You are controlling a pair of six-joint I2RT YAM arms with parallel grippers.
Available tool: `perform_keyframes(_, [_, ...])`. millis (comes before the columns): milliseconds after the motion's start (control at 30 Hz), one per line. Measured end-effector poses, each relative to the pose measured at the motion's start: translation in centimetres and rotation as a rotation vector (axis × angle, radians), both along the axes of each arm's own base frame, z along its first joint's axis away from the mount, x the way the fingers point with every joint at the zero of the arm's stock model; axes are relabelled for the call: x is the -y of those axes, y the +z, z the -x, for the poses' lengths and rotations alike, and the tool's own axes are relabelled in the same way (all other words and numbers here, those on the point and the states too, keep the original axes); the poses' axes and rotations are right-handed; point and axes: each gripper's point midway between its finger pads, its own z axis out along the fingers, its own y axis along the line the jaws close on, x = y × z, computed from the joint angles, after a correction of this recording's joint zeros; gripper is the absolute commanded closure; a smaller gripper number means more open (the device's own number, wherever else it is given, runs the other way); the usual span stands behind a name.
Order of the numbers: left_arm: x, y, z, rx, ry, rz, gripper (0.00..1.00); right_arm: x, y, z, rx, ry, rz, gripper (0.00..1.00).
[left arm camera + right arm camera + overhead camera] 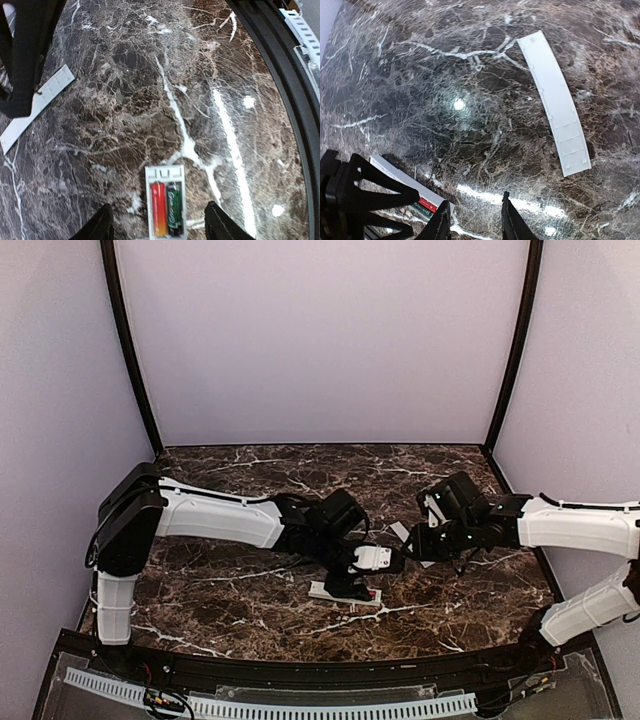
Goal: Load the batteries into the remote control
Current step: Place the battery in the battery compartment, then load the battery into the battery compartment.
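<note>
The white remote control (pixel 165 174) lies on the marble with its compartment open. Both batteries sit side by side in it: one red-orange (pixel 159 209), one dark green (pixel 174 207). My left gripper (pixel 159 231) is open, with one finger on each side of the remote and neither touching it. In the top view the left gripper (pixel 352 578) hovers over the remote (pixel 325 591). My right gripper (pixel 476 225) is open and empty, just right of the remote's end (pixel 427 200). In the top view it (pixel 408 554) is near the table's middle.
A thin flat pale-grey strip (pixel 555 100) lies on the marble beyond the right gripper; it also shows in the left wrist view (pixel 37 107) and the top view (pixel 400 533). The table's black front rim (pixel 280 75) curves along the right.
</note>
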Motion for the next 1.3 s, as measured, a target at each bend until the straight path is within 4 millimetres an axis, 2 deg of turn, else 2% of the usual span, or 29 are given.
perform_keyframes(67, [-1.0, 0.7, 0.1, -0.004, 0.009, 0.005, 0.37, -0.8, 0.4, 0.3, -0.006, 0.032, -0.042, 0.87])
perform_keyframes(167, [-4.2, 2.1, 0.1, -0.003, 0.049, 0.022, 0.33, -3.0, 1.0, 1.0, -0.025, 0.093, -0.167, 0.99])
perform_keyframes(233, [-7.0, 3.5, -0.5, 0.004, 0.118, 0.059, 0.33, -4.2, 0.7, 1.8, -0.046, 0.139, -0.225, 1.00])
perform_keyframes(300, [-8.9, 4.6, -1.5, 0.008, 0.205, 0.099, 0.35, -5.5, 0.0, 2.6, -0.079, 0.177, -0.257, 1.00])
perform_keyframes(400, [-10.8, 5.4, -4.0, 0.026, 0.381, 0.146, 0.41, -7.4, -1.0, 3.5, -0.114, 0.231, -0.283, 1.00])
perform_keyframes(567, [-12.3, 3.4, -6.7, 0.017, 0.647, 0.126, 0.43, -10.0, -2.7, 4.5, -0.162, 0.287, -0.283, 1.00])
perform_keyframes(733, [-13.7, 1.9, -7.6, -0.008, 0.804, 0.116, 0.42, -10.8, -3.7, 4.8, -0.193, 0.289, -0.285, 1.00])
perform_keyframes(1100, [-14.0, 2.4, -8.5, -0.002, 0.885, 0.150, 0.42, -10.9, -3.7, 5.2, -0.208, 0.279, -0.291, 1.00])
perform_keyframes(1267, [-14.1, 2.4, -8.7, 0.006, 0.892, 0.149, 0.42, -10.8, -6.0, 5.6, -0.259, 0.271, -0.278, 1.00])
perform_keyframes(1300, [-14.1, 2.4, -8.7, 0.006, 0.892, 0.149, 0.42, -11.0, -6.0, 5.4, -0.253, 0.276, -0.286, 1.00])
